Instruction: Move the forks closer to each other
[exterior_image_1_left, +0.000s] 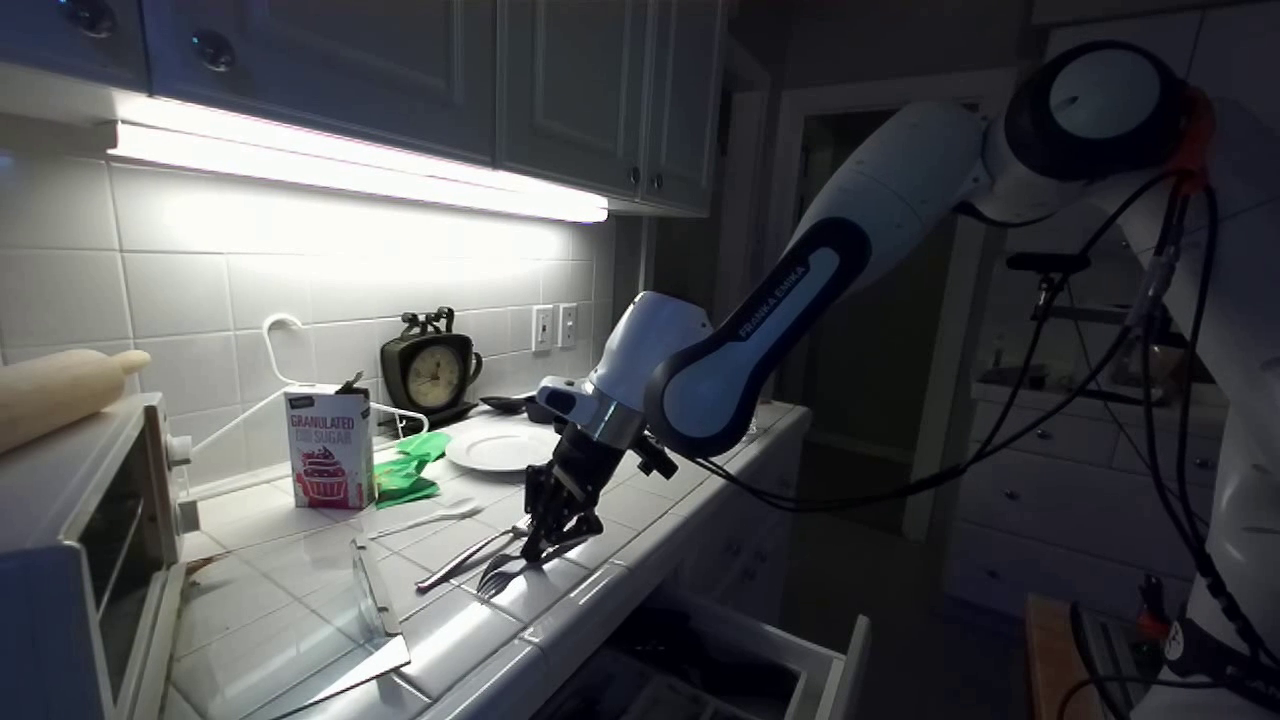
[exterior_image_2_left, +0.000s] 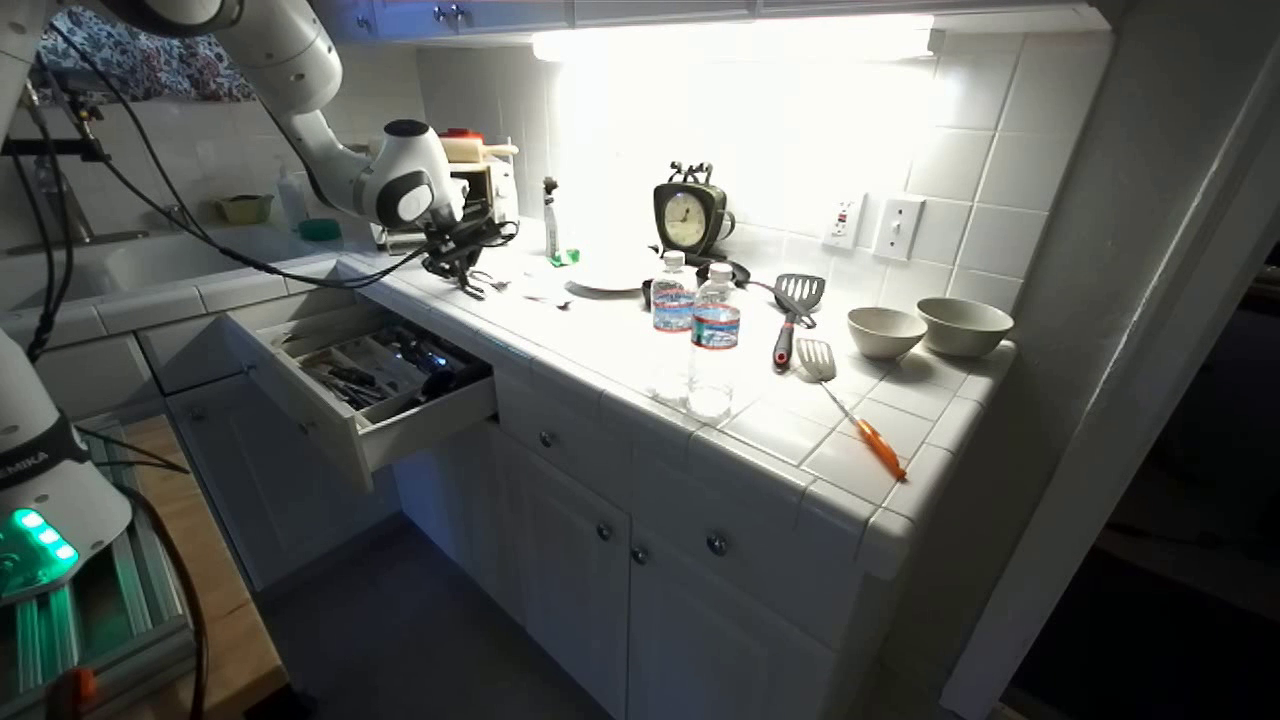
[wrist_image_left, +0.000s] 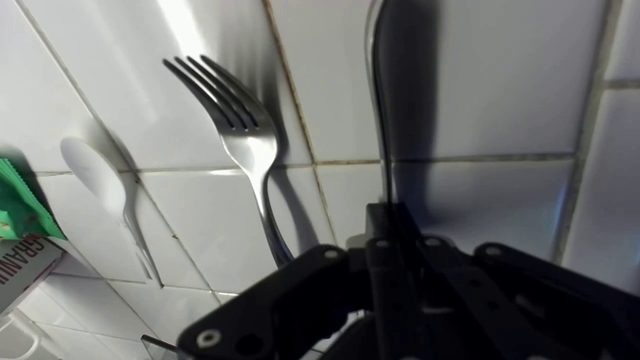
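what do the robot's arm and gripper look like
The arm is white and rounded, with black covers around its joints and FRANKA EMIKA in pale letters on black. Black cables hang from it; green lights glow at its base. The gripper is black, with slim jointed links and small round fasteners.

Carton (exterior_image_1_left: 332, 447), left in an exterior view: GRANULATED, SUGAR; wrist view: GRANU. Robot arm (exterior_image_1_left: 780, 310), farther right: FRANKA EMIKA. Robot base (exterior_image_2_left: 55, 500), near left in an exterior view: EMIKA. Bottle labels (exterior_image_2_left: 716, 327), clock dial (exterior_image_1_left: 437, 376): illegible.
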